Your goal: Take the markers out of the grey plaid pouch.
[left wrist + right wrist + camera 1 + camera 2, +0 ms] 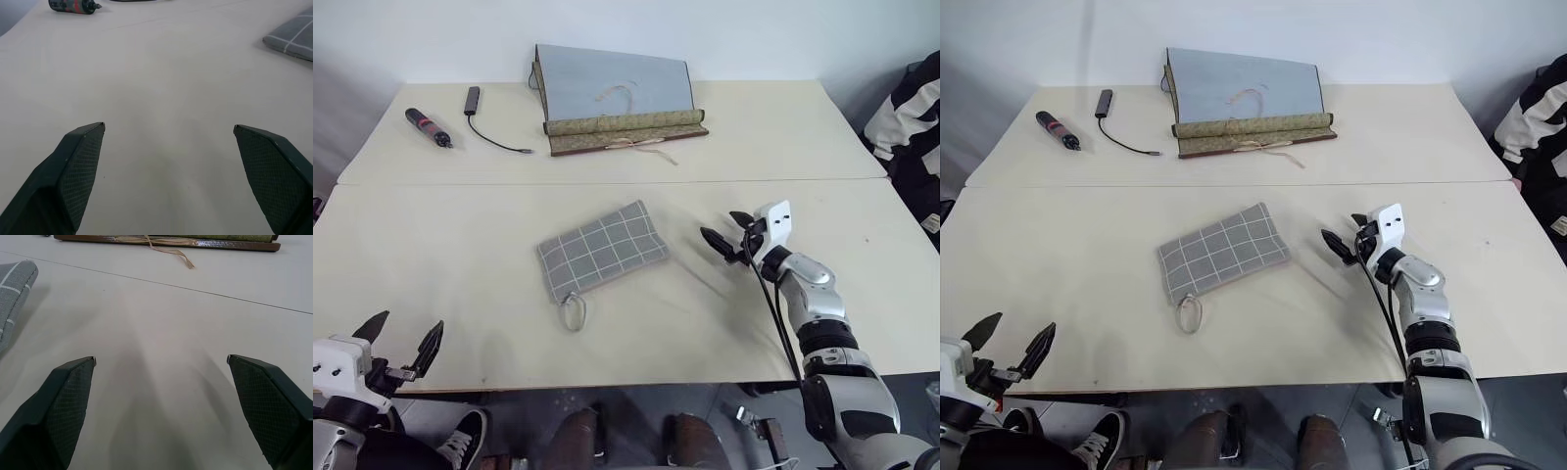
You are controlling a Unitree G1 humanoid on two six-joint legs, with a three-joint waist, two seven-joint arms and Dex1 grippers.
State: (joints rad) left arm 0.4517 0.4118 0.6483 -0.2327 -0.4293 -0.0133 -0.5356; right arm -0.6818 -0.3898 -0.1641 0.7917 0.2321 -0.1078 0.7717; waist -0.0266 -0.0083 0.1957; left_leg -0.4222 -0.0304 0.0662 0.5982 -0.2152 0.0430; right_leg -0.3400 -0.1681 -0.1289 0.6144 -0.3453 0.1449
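The grey plaid pouch [602,251] lies flat and closed in the middle of the cream table [460,245], its loop strap [573,312] toward the front edge. The markers are hidden. My right gripper [724,231] hovers open just right of the pouch, pointing toward it, with nothing between its fingers; the pouch's corner [12,289] shows in the right wrist view. At the table's front left corner my left gripper [403,338] stands open and empty, well apart from the pouch, whose edge [292,35] appears in the left wrist view.
A grey-blue scroll mat [615,98] with an olive rolled edge lies at the back centre. A black pen-like tool with red bands [429,127] and a black cable with a small plug [484,122] lie at the back left. A person in striped clothing [911,117] is at the right edge.
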